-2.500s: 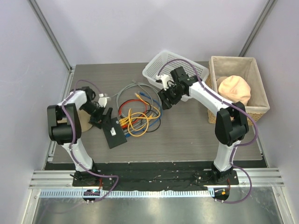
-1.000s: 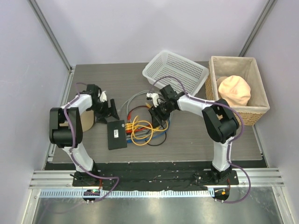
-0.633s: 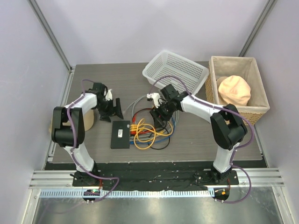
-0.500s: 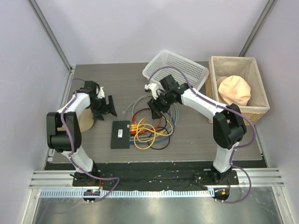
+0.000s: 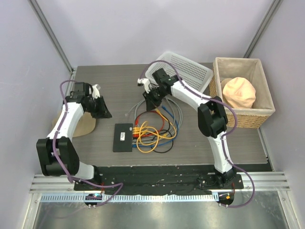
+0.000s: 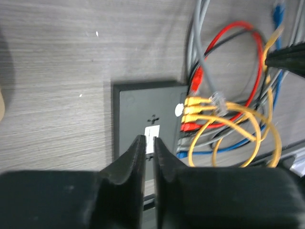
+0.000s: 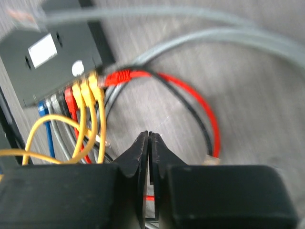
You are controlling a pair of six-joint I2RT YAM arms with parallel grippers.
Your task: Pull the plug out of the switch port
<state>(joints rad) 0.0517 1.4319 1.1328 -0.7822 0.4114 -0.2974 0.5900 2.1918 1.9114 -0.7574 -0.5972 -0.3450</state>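
Observation:
The switch (image 5: 123, 137), a flat black box with a white label, lies on the table near the front. Yellow plugs (image 6: 192, 107), a red one, grey ones and a blue one sit in the ports on its right edge, and their cables (image 5: 153, 130) coil to the right. My left gripper (image 5: 102, 109) hovers left of and behind the switch (image 6: 147, 112). Its fingertips (image 6: 141, 142) stand almost together with nothing between them. My right gripper (image 5: 150, 99) hangs shut and empty over the far cable loops. The right wrist view shows the switch (image 7: 47, 55) and its yellow plugs (image 7: 90, 89).
A white mesh basket (image 5: 183, 71) stands at the back, tipped up on one side. A wicker basket (image 5: 264, 102) with a peach bundle stands at the right. A tan disc (image 5: 85, 125) lies under the left arm. Loose cable ends lie free: a grey one (image 6: 218, 99) and a red one (image 7: 119, 75).
Both grippers have gone from open to shut and the left one has drawn back from the switch toward the far side. The switch, earlier skewed, has lain straight and still for the last half second.

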